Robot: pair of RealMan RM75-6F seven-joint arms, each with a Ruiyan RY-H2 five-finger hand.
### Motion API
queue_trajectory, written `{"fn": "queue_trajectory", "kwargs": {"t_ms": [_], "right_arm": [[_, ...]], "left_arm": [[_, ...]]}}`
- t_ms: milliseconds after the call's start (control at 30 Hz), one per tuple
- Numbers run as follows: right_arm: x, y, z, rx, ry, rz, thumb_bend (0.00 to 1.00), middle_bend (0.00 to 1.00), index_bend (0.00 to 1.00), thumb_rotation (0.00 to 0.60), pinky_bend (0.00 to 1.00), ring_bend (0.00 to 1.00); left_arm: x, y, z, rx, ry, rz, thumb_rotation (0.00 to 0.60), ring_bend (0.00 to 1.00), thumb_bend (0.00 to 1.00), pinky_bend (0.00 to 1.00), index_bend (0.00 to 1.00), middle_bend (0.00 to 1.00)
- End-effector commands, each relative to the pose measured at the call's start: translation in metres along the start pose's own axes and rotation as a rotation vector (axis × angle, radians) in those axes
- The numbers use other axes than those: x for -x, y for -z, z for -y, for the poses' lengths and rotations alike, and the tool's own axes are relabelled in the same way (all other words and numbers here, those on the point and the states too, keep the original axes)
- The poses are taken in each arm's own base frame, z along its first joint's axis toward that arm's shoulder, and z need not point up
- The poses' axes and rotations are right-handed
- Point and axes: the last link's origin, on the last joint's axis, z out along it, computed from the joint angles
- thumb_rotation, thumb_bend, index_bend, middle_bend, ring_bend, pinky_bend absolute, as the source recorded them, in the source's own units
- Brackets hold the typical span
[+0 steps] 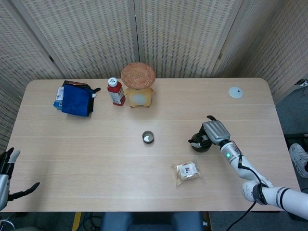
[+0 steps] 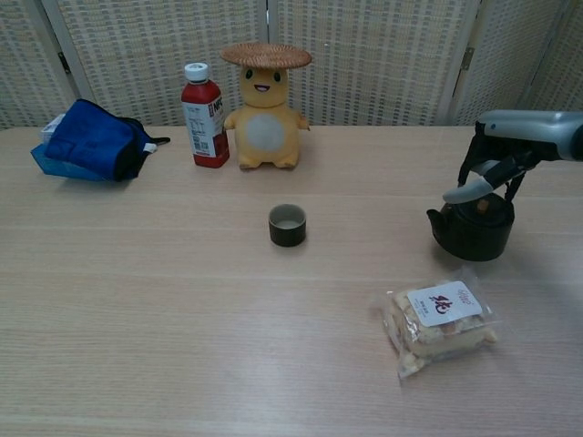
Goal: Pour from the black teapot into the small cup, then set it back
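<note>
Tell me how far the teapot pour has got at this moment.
Done: the right hand holds the black teapot by its handle, seemingly lifted off the table. In hand: carrying it; it is upright, well right of the small cup. Left: reaching the cup, pouring, setting the teapot back. The left hand idles at the table's edge.

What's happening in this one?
The right hand holds the black teapot by its handle, lifted off the table to the right of the small cup. The pot looks upright, so pouring hasn't begun. The left hand hangs open off the table's near-left edge. A snack bag lies in front of the teapot; a bottle, plush toy and blue pouch sit at the back.
</note>
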Motion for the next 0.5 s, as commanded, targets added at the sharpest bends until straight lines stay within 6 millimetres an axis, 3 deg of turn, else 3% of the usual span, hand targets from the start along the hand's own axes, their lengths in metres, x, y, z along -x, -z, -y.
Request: {"fn": "queue_trajectory", "kwargs": {"t_ms": [33,167,500], "right_arm": [[-0.006,-0.004,0.007,-0.012,0.018,-0.015,0.0,1.0,0.99,0.345,0.15,0.94],[-0.015,-0.01,0.019,-0.032,0.065,-0.045,0.02,1.0,1.0,0.345,0.18,0.95],[-0.023,-0.012,0.033,-0.046,0.117,-0.075,0.34,1.0,1.0,0.352,0.22,0.95]], "left_arm": [[-0.001,0.0,0.0,0.001,-0.002,-0.003,0.363,0.0,0.05,0.0,0.0,0.0],[-0.002,0.001,0.0,-0.002,-0.004,-0.008,0.363,0.0,0.05,0.0,0.0,0.0],[-0.004,0.004,0.003,-0.013,-0.001,-0.019,0.361,0.0,0.05,0.0,0.0,0.0]]}}
